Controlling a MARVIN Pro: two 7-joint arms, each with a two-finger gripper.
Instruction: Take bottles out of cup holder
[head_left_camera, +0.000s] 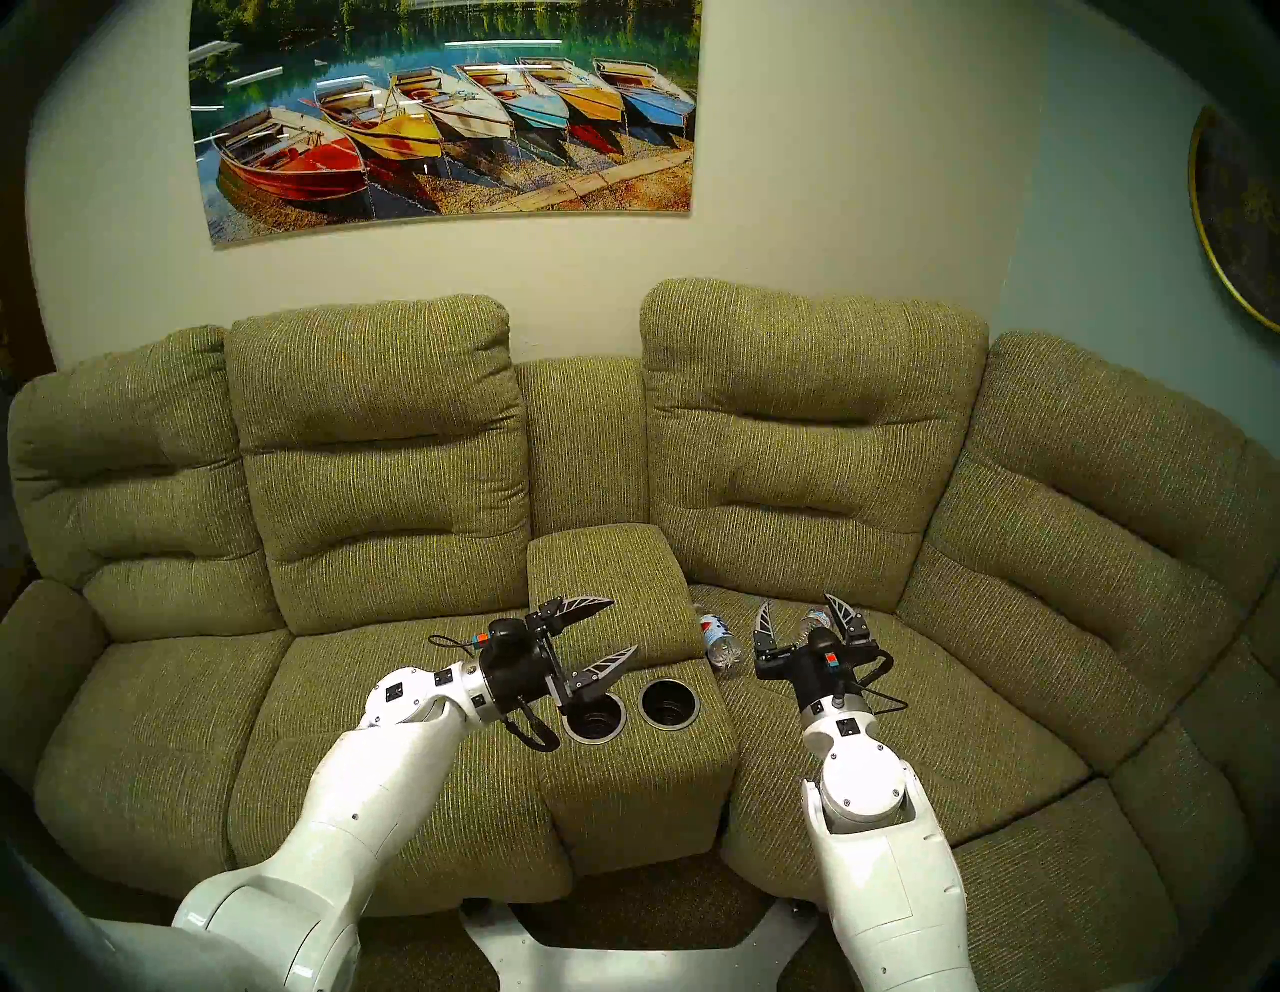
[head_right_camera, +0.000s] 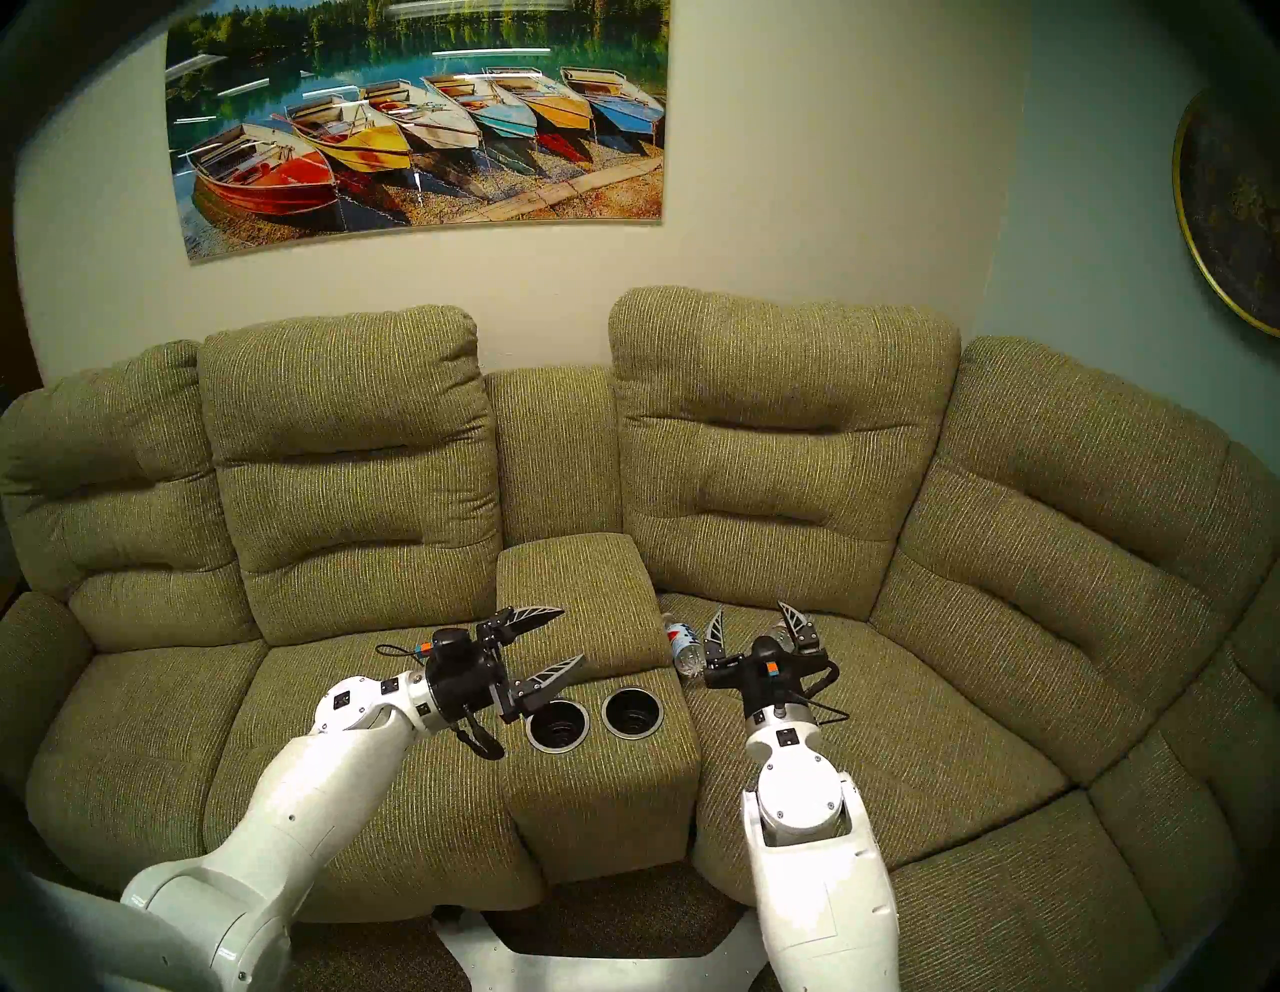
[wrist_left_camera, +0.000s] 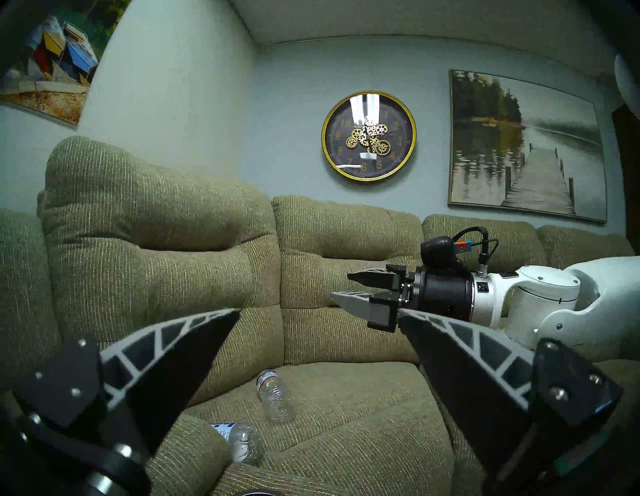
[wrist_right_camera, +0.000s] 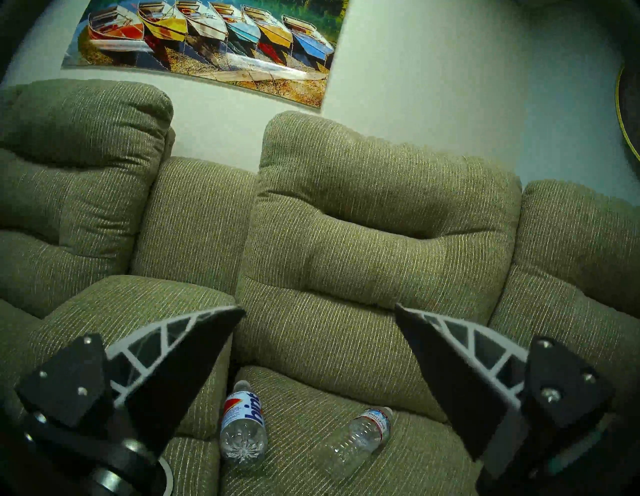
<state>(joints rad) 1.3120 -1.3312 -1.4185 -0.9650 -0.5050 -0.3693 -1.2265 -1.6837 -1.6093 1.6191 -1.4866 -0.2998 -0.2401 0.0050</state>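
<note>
The cup holder (head_left_camera: 670, 727) is a pair of black wells with silver rims in the olive console; both wells hold nothing. The "hint" bottle (head_left_camera: 720, 637) (wrist_right_camera: 242, 426) lies on the seat cushion against the console's right side. The crinkled bottle (wrist_right_camera: 360, 440) (wrist_left_camera: 275, 398) lies a little further right, partly hidden behind my right gripper in the head views. My left gripper (head_left_camera: 623, 625) hovers open over the console, just above the left well. My right gripper (head_left_camera: 795, 599) (wrist_right_camera: 320, 306) hangs open above the seat near both bottles, holding nothing.
The console's padded armrest (head_left_camera: 606, 582) rises behind the wells. Tall sofa backrests (head_left_camera: 810, 429) stand behind both seats. The sofa curves forward on the right (head_left_camera: 1108, 623). My white base (head_left_camera: 623, 956) sits against the sofa's front.
</note>
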